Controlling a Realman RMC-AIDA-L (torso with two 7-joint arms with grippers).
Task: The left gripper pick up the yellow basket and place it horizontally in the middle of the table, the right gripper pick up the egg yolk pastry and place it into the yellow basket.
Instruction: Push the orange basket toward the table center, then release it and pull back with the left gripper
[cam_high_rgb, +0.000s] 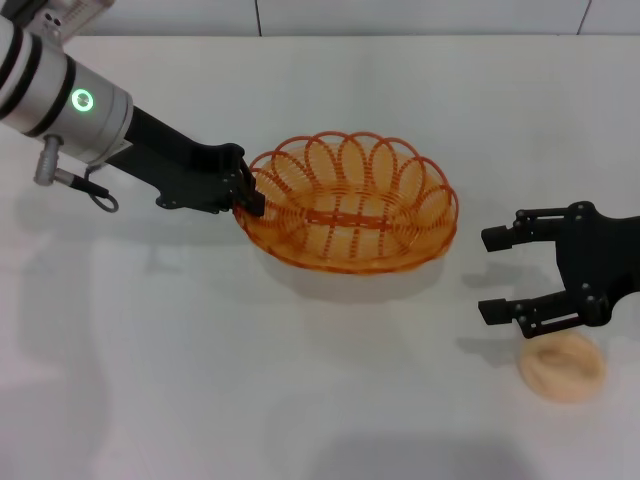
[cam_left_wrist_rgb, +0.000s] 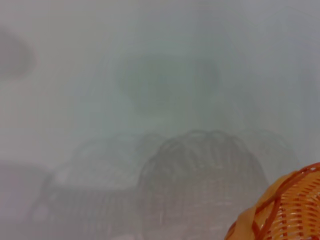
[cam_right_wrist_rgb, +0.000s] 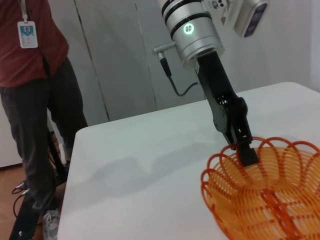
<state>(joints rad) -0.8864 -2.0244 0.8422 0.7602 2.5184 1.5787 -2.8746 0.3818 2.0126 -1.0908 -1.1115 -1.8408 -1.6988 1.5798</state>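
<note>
The left gripper (cam_high_rgb: 250, 195) is closed on the looped rim of the yellow basket (cam_high_rgb: 350, 205), at the end of the basket on the robot's left; the right wrist view shows one black finger (cam_right_wrist_rgb: 246, 155) reaching down inside the rim. The basket sits lengthwise across the middle of the table (cam_high_rgb: 200, 380), though whether its base rests on the surface or hangs just above it cannot be told. It looks light and springy: thin woven strands that will flex at the loops, so a pinch on the rim holds it, but it may tilt away from the held end. The right gripper (cam_high_rgb: 497, 275) hovers with its fingers spread wide, well apart from the basket, just beside the egg yolk pastry (cam_high_rgb: 562, 367), which lies on the table near the front edge on the robot's right. The pastry looks soft and crumbly; a gentle grip across its domed sides would likely suit it.
</note>
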